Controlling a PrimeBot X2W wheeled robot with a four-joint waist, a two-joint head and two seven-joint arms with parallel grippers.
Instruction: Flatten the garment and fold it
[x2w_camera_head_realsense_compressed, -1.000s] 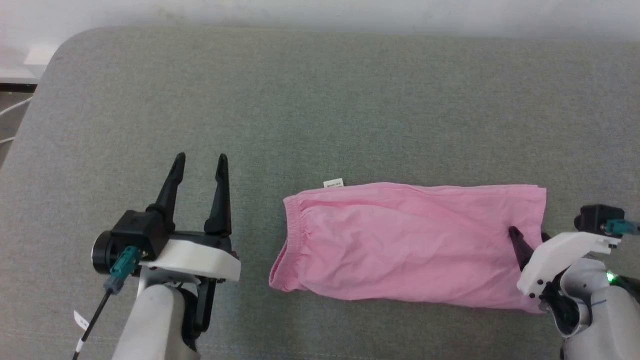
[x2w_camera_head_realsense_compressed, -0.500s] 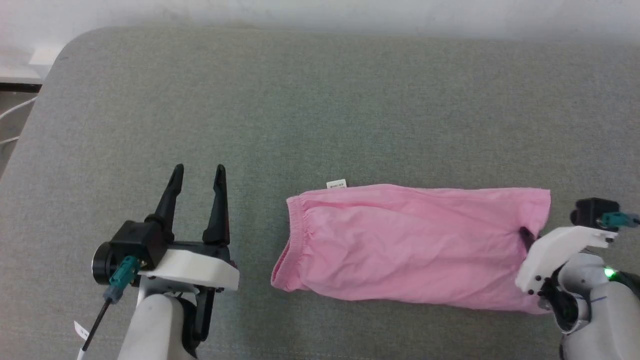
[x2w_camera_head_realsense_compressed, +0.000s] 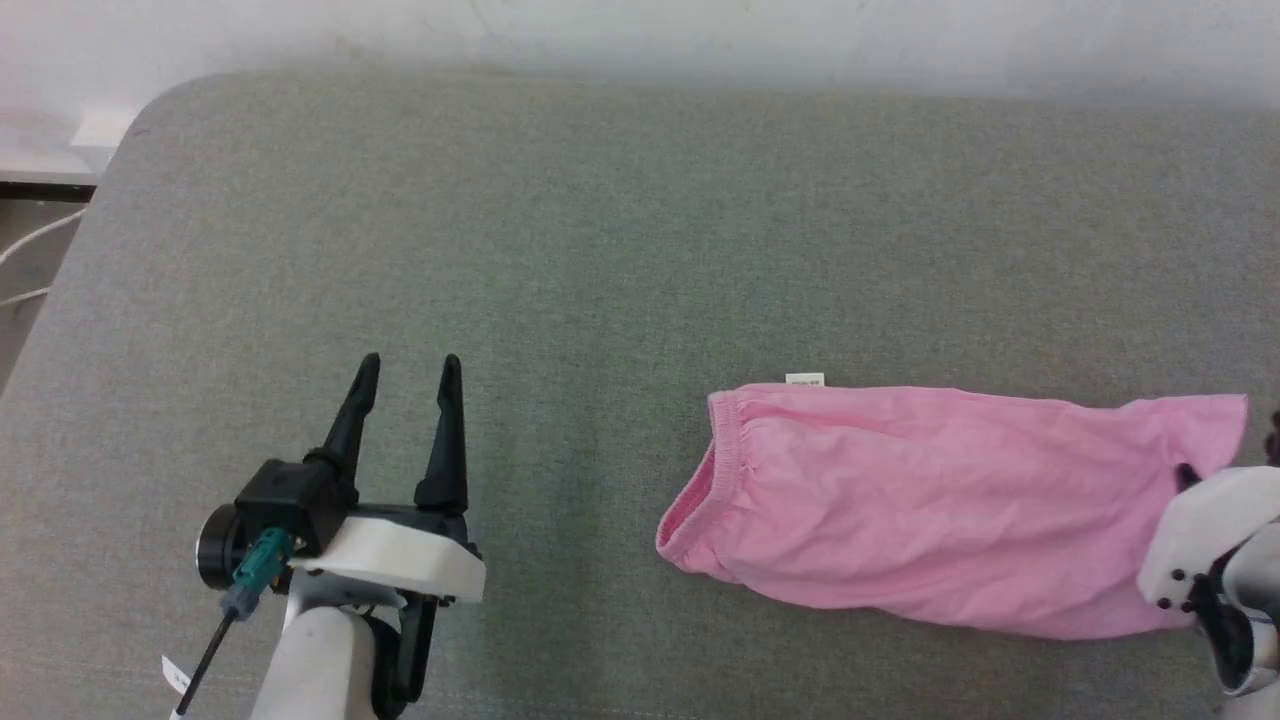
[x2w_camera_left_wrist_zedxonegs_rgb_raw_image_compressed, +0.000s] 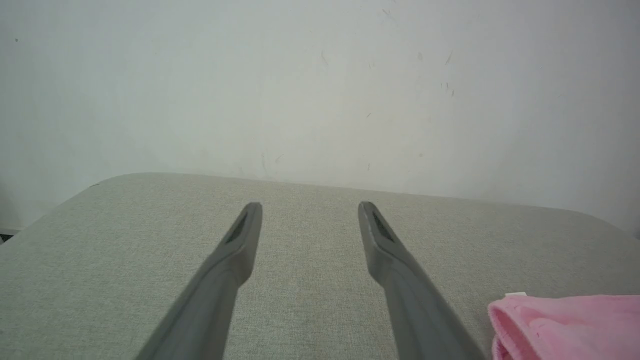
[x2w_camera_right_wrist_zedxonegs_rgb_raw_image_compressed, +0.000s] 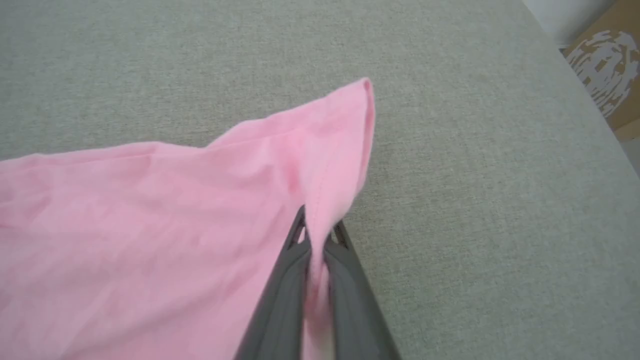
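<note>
Dragged toward my right since a second ago, the garment (x2w_camera_head_realsense_compressed: 930, 510) lies stretched out on the gray tabletop (x2w_camera_head_realsense_compressed: 600, 250). My right end effector (x2w_camera_right_wrist_zedxonegs_rgb_raw_image_compressed: 318, 235) is clamped on its hem edge. My left end effector (x2w_camera_head_realsense_compressed: 408, 365) has its fingers apart, well away from the cloth.

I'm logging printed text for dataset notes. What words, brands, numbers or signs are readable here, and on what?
White label at the edge of the pink garment: dark print, too small to read.
White tag on the black cable: too small to read.
Cardboard box: white print, blurred, unreadable.
No legible text anywhere.
</note>
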